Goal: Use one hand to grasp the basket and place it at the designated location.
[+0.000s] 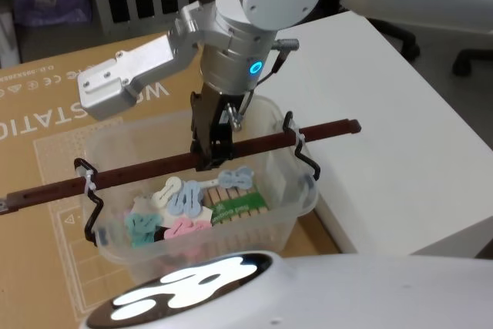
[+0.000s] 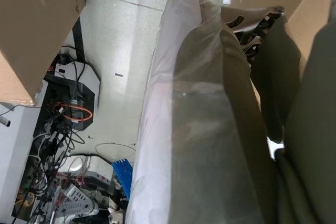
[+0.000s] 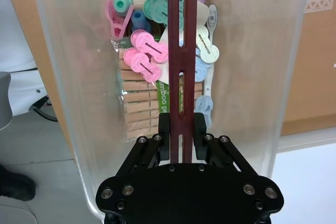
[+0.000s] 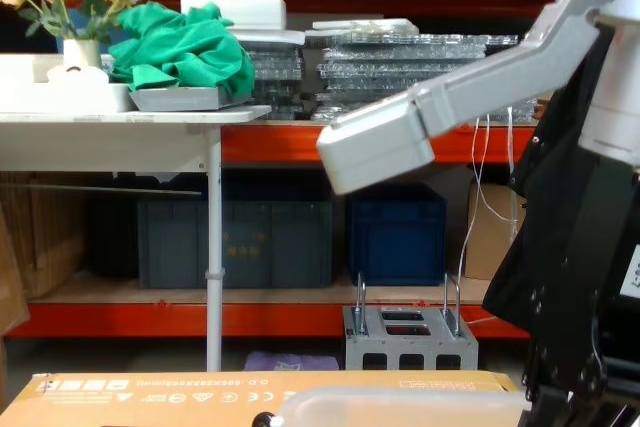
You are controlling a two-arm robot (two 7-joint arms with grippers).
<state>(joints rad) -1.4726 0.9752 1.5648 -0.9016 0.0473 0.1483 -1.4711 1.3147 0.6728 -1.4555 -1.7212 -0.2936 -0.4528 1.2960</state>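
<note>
Brown printed cardboard sheet point(image 1: 46, 113) lies flat, running from under the basket out to 10 o'clock. A white flat surface point(image 1: 385, 113) sits at 3 o'clock.

The pale translucent plastic basket with rounded corners point(image 1: 296, 206) is centre frame over the cardboard's near edge. Can't tell whether its base is clear of the cardboard.

A dark red-brown slotted bar point(image 1: 139, 170) spans the basket from 8 to 2 o'clock as a handle. It hangs on black wire hooks point(image 1: 304, 152) at both rims.

Right end effector point(image 1: 209, 158) comes down from 12 o'clock, fingers pinched tight on the bar at about mid-span, with nothing else in its hold.

Left end effector: can't tell its state.

Contents are loose pastel plastic clothes pegs point(image 1: 185, 206) and a pack of wooden pegs point(image 1: 239, 198).

Handling, my read:
- The load is light.
- The walls look thin and flexible, so the rim is a poor grip point.
- The bar is the stiff part, and mid-span is the right place to balance it.
- The hooks act as pivots, so expect swing and tilt on fast moves.
- The bar is narrow and smooth and could slide through the pinch if the load goes off-centre.
- The loose pegs will shift.

No drop spot is marked; the white surface is my guess.
</note>
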